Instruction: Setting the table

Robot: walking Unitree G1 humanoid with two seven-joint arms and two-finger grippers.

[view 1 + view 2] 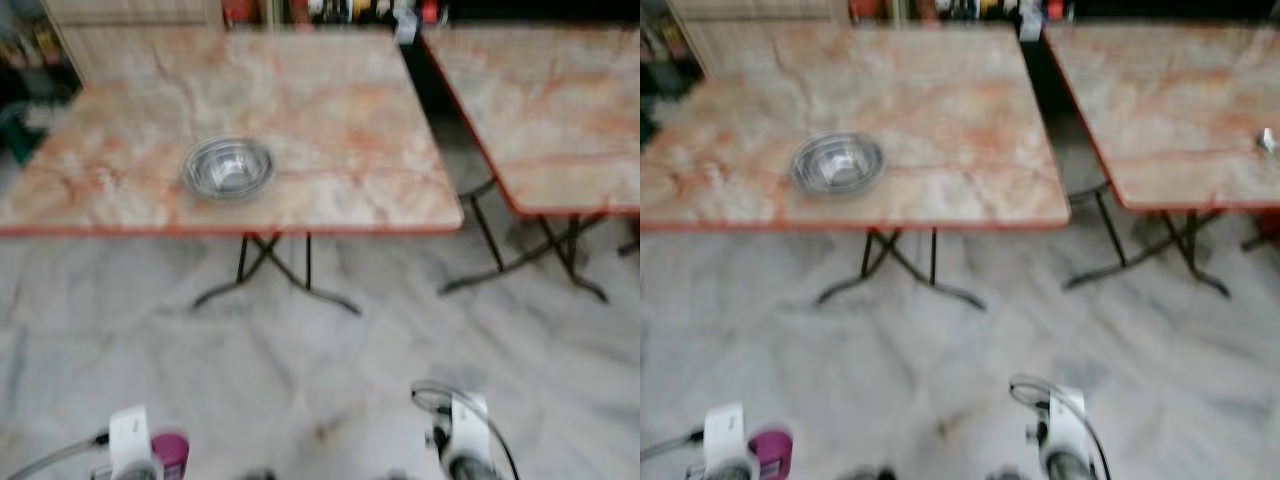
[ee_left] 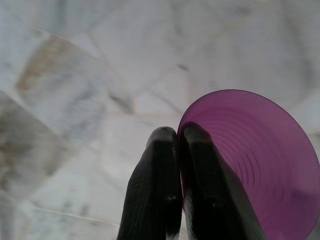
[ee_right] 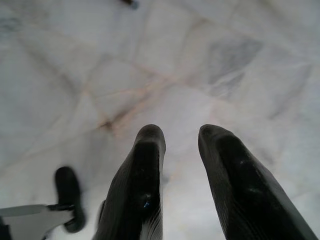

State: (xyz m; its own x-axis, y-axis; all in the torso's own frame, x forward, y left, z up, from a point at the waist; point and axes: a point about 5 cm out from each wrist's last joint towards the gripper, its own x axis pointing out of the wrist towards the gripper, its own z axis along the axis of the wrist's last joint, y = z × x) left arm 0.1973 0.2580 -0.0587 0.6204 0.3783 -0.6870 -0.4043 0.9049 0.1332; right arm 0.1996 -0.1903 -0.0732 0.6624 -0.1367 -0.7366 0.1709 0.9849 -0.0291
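Note:
A purple plastic cup [image 2: 260, 165] hangs low over the marble floor, its rim pinched between the two black fingers of my left gripper [image 2: 178, 137]. The same cup [image 1: 170, 452] peeks out beside my left wrist at the bottom of the eye views. My right gripper [image 3: 181, 136] points down at the floor, open, with nothing between its fingers. A steel bowl [image 1: 227, 166] sits on the near part of the marble-patterned table [image 1: 340, 110] ahead of me.
A second marble-patterned table [image 1: 560, 100] stands to the right, with a narrow gap between the two. Black folding legs [image 1: 270, 265] show under both tables. Shelves with small items [image 1: 330, 10] line the back. Pale marble floor [image 1: 320, 350] lies between me and the tables.

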